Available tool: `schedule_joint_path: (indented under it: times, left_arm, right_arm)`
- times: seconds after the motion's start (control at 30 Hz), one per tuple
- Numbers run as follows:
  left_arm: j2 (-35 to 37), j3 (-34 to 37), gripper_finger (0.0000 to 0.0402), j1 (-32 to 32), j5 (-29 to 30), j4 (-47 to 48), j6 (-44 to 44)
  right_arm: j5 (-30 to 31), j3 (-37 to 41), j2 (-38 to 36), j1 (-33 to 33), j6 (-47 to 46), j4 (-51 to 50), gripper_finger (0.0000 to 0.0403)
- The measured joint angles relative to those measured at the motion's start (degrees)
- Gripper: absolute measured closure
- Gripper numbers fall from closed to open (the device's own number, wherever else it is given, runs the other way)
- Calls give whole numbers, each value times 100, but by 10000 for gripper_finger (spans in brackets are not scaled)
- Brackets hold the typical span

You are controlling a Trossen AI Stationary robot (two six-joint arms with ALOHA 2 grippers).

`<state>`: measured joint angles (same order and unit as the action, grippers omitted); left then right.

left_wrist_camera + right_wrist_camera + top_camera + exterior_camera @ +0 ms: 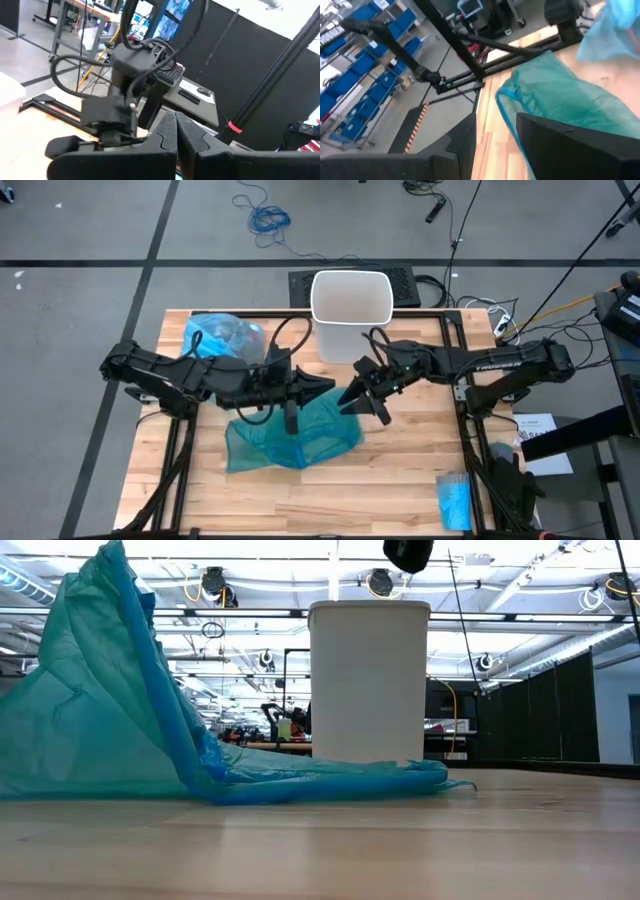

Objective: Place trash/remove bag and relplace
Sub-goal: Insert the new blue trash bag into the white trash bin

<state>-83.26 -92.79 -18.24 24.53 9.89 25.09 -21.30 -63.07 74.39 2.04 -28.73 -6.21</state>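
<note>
The light sky-blue bag (222, 338) lies bunched at the table's far left; the trash is hidden. A white bin (350, 310) stands unlined at the far middle. A darker teal bag (295, 435) lies mid-table. Its lower part rests on the wood and one part stands up in a tall peak (110, 580). My left gripper (325, 387) is shut, held level above the teal bag's far edge, pointing at my right gripper (355, 398). My right gripper is open, and the teal bag's blue rim (507, 107) runs below its fingers. My left gripper is shut above the teal bag. The arm covers the bag's top in the high view and the left wrist view shows no film between the fingers, so I cannot tell whether it touches the bag. My right gripper touches nothing that I can see.
A small bright-blue roll (453, 500) lies at the table's near right corner. A black flat device (400, 285) and cables sit behind the bin. Bare wood (400, 470) lies to the right of the teal bag, toward the near edge.
</note>
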Motion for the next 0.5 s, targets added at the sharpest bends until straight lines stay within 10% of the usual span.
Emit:
schedule_joint_path:
  times: [0.23,0.5]
  left_arm:
    - [0,0,402,33,0,9,-163]
    - [0,-2,402,26,-182,886,-142]
  right_arm:
    - [19,-384,-13,-191,-297,986,271]
    - [1035,-1868,-20,-315,1630,1197,271]
